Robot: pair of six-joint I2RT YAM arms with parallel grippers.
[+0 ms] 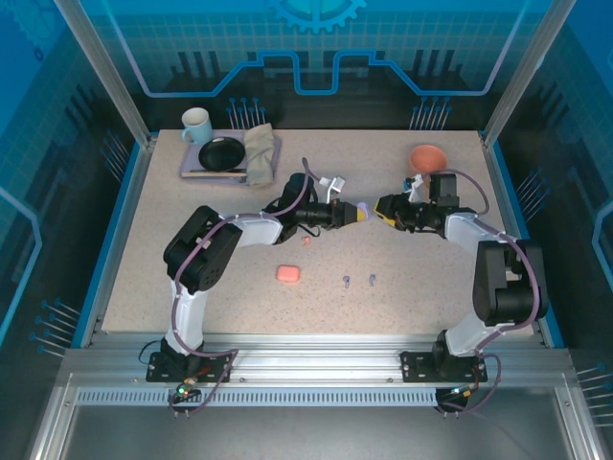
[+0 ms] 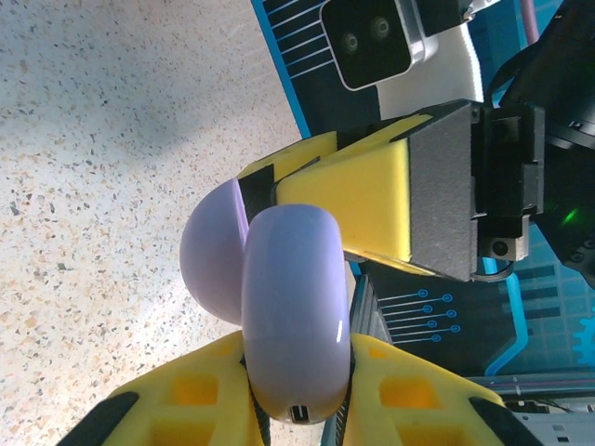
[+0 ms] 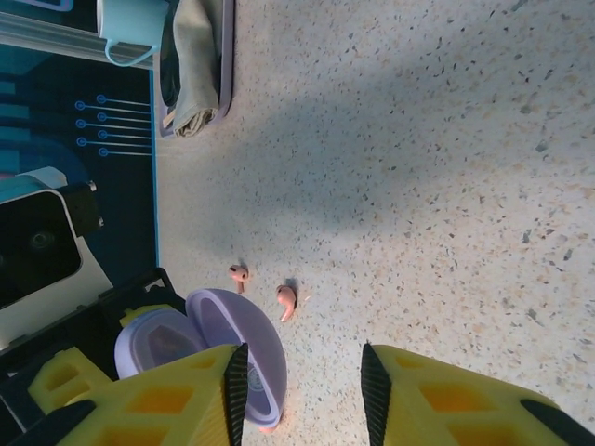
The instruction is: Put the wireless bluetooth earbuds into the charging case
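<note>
You are gripping the open lilac charging case (image 2: 293, 307) in the left gripper's (image 1: 351, 215) clenched jaws at mid-table (image 1: 192, 249). Its inside is lying half hidden behind the right gripper's (image 3: 303, 376) spread, empty jaws. Two salmon-pink earbuds (image 3: 286, 301) are lying on the table below, under the left arm. Two lilac earbuds (image 1: 346, 280), tiny and blurred, are sitting nearer the arm bases, right of a pink case (image 1: 288, 274).

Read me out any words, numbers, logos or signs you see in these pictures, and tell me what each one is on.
None can be read.
The mug is plain, and the lilac case has a round, unreadable print inside.
The blue back wall carries only gear and circuit-line drawings, no letters.
The pink case is too small to tell.
</note>
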